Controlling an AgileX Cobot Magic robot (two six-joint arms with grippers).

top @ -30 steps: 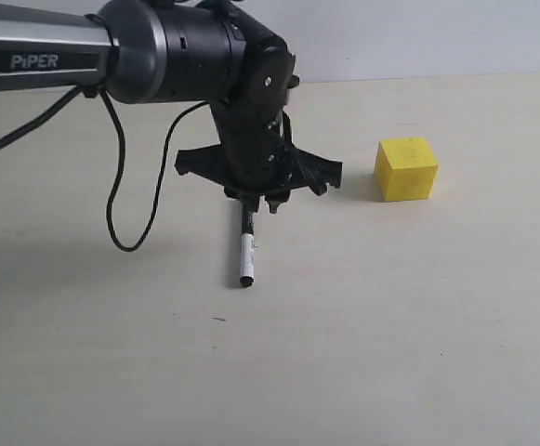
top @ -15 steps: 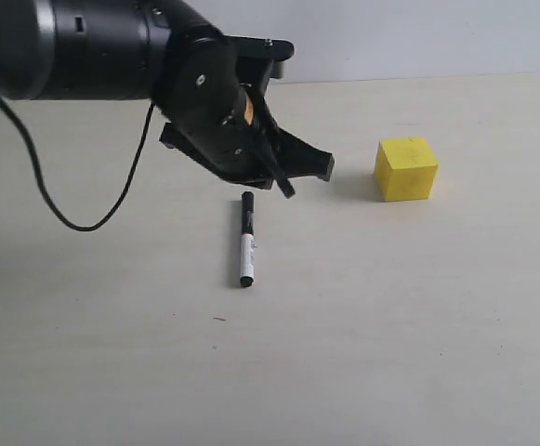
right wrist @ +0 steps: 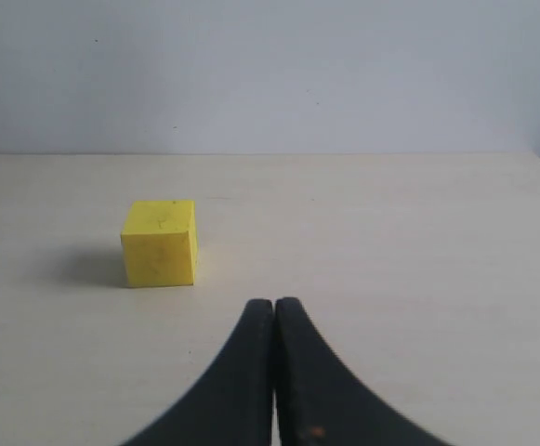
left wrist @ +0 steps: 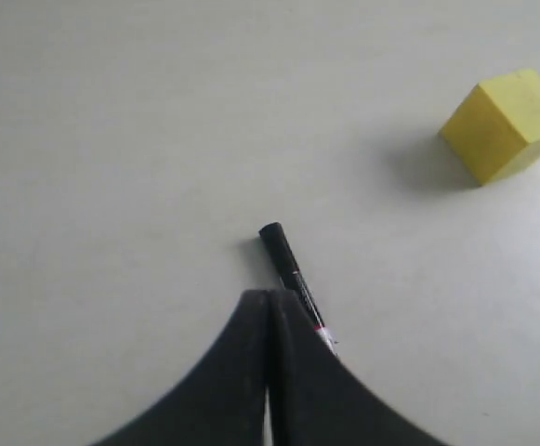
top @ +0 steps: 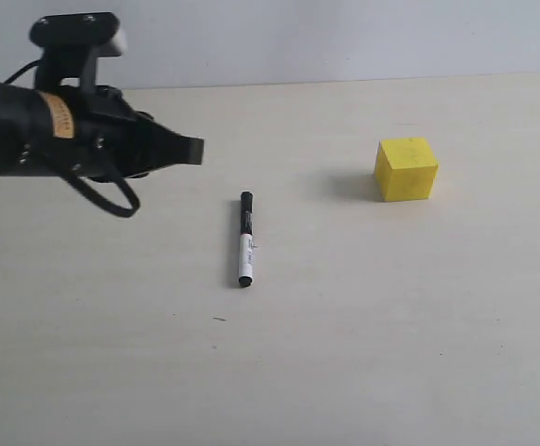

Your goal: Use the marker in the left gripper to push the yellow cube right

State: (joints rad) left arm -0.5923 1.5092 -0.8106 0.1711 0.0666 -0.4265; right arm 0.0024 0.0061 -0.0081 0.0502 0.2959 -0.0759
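Probably a lab: bare tabletop [top: 362, 372], blank wall [top: 344, 37].

The left end effector [top: 191, 150] hangs at the exterior view's left edge, tips pointing right, its 2 jaws pressed together. Black cables [top: 113, 201] loop beneath its wrist. The right end effector [right wrist: 274, 308] likewise has both jaws touching.
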